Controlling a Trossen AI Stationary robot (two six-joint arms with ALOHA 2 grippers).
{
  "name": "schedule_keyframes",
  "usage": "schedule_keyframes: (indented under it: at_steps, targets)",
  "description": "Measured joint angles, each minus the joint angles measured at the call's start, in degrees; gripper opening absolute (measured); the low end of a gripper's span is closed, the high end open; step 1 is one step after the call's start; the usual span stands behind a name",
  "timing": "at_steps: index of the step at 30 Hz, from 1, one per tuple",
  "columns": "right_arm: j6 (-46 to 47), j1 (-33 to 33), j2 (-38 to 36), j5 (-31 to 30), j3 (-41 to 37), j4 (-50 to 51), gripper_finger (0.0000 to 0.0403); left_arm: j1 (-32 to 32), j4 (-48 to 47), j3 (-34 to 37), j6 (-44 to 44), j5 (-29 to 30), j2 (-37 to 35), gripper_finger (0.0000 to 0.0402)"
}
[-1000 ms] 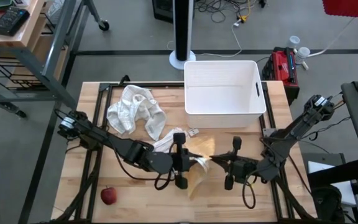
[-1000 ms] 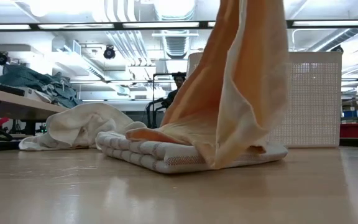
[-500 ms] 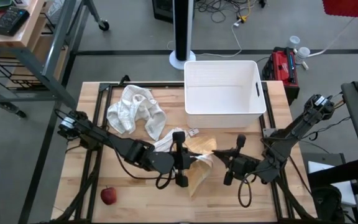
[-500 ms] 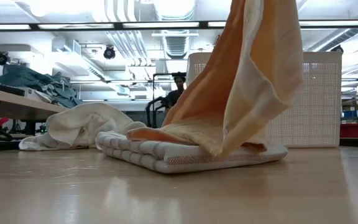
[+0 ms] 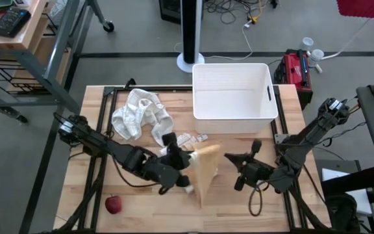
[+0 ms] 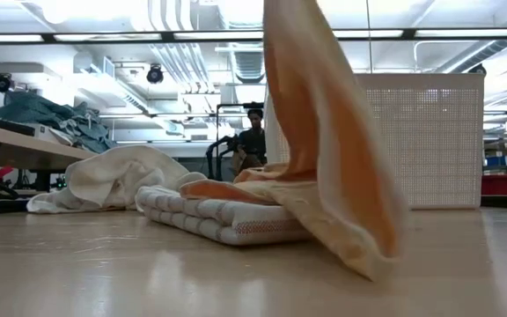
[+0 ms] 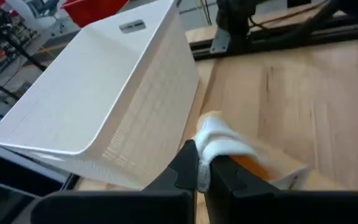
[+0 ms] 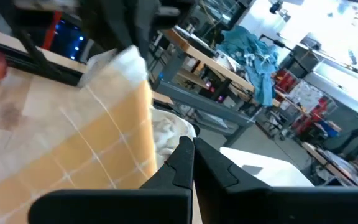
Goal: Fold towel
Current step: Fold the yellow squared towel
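Orange-and-white towel (image 5: 203, 170) held up off the table (image 5: 148, 218), just in front of the white basket (image 5: 234, 97), draping down to a folded white towel (image 6: 236, 220) that lies flat on the wood. In the low view, the orange cloth (image 6: 324, 150) hangs in a tall fold, lower edge trailing onto the table in front of the folded stack.

Left gripper (image 5: 182, 170) in front of the basket, toward the apple's side, closed on a bunched white edge of the orange towel; in the left wrist view, fingers (image 7: 188, 168) pinched together around that white roll of cloth (image 7: 219, 140), basket wall (image 7: 104, 112) just beyond. Right gripper (image 5: 232, 160) also in front of the basket, on the other side of the hanging towel, fingers pressed together; in the right wrist view, fingertips (image 8: 185, 152) meet with nothing seen between them, the orange checked cloth (image 8: 86, 149) just beside.

Crumpled white cloth (image 5: 140, 116) beside the basket, away from the right arm. Red apple (image 5: 113, 205) well in front of the basket, near the table's front edge. Small white tag (image 5: 201, 138) just in front of the basket; writing on it too small to read. No readable brand or label anywhere. Person (image 6: 252, 141) seated in the room behind the table.
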State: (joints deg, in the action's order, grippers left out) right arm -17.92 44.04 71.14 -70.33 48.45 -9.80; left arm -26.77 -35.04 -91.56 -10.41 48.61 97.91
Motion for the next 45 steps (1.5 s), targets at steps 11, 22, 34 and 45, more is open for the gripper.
schedule_keyframes:
  at_steps: [11,22,34,45]
  targets:
    - [4.5,-0.4,-0.4,13.3,0.0,-0.9,0.0000,-1.3,11.0,-0.2,10.7,-5.5,0.0,0.0001]
    - [10.5,-4.2,0.6,26.4,0.9,-3.4,0.0092,-1.2,20.4,-0.1,20.2,-12.3,1.7,0.0002]
    - [8.9,-6.1,2.2,27.0,2.2,-3.1,0.0061,-1.1,20.6,-0.1,20.6,-12.4,2.0,0.0002]
    - [6.5,-5.1,2.1,23.7,2.2,-2.2,0.0002,-1.3,16.8,-0.1,18.1,-11.8,1.8,0.0011]
